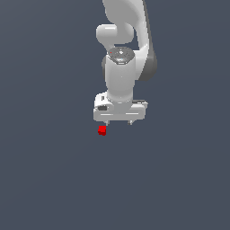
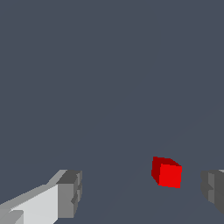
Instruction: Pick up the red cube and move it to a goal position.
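The red cube [image 1: 102, 130] is a tiny bright red block on the dark grey floor, just below the end of the white hand nearer the exterior view's left. My gripper [image 1: 119, 122] is open and empty, pointing down, with its short fingertips [image 1: 108, 121] well above the cube's height. In the wrist view the cube [image 2: 167, 173] lies between the two grey pads [image 2: 70, 192], much nearer one pad [image 2: 213, 186] than the other, touching neither.
The white arm [image 1: 121, 54] rises from the hand to the frame's top. A plain dark grey floor [image 1: 45, 179] lies all around.
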`<state>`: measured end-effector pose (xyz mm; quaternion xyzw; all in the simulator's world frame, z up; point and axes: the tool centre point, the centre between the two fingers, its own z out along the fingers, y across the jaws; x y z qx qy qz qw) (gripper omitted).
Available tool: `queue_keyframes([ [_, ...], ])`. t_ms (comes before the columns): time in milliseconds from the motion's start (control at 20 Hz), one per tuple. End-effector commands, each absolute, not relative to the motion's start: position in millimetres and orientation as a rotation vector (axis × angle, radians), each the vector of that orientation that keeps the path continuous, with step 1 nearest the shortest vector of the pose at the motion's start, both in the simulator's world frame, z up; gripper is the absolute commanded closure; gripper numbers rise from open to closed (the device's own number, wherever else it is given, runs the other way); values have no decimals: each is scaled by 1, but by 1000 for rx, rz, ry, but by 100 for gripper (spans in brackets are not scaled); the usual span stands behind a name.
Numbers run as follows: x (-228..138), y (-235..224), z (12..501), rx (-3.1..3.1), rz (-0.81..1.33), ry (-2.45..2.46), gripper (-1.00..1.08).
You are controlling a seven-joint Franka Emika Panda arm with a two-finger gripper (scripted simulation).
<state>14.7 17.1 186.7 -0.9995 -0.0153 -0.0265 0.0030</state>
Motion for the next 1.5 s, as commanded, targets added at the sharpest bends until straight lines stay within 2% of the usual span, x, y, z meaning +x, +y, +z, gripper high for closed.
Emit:
queue_keyframes([
  [0,15,17,187,-3134,-83,-48,-92],
  [450,5,2,160,-3136,-70,-16,-92],
  [1050,-34,-53,59,-3140,-19,106,-92],
  [1450,-48,-72,23,-3139,-1,148,-92],
])
